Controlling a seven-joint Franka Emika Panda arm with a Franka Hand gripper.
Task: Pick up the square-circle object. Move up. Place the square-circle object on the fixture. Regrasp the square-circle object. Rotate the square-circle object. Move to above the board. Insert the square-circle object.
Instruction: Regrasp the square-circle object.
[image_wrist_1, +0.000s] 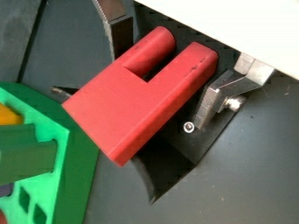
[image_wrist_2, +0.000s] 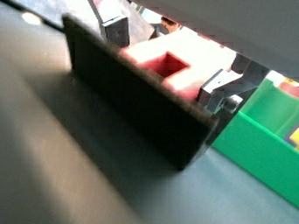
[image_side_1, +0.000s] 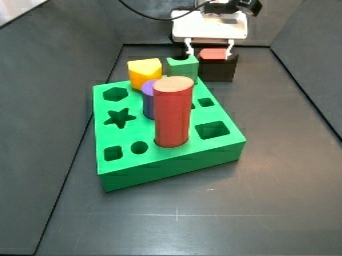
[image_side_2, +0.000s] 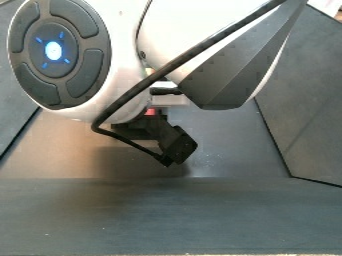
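Observation:
The square-circle object (image_wrist_1: 128, 96) is a red block with a notch cut into the end nearest my hand. It leans on the dark fixture (image_wrist_2: 128, 105) at the back of the floor, beyond the board (image_side_1: 160, 165). My gripper (image_wrist_1: 160, 92) is low over the fixture, and its silver fingers (image_wrist_1: 216, 98) are spread wide on both sides of the notched end. The same open gripper shows in a wrist view (image_wrist_2: 165, 70) over the fixture wall, and small in a side view (image_side_1: 214, 55). In a side view the arm hides the fingers, and a bit of the red block shows.
The green board holds a tall red cylinder (image_side_1: 173, 112), a yellow piece (image_side_1: 143, 70) and a purple piece (image_side_1: 150, 88). A small green block (image_side_1: 181, 68) stands beside the fixture. The board's edge (image_wrist_1: 52, 166) lies close to the fixture. Dark walls enclose the floor.

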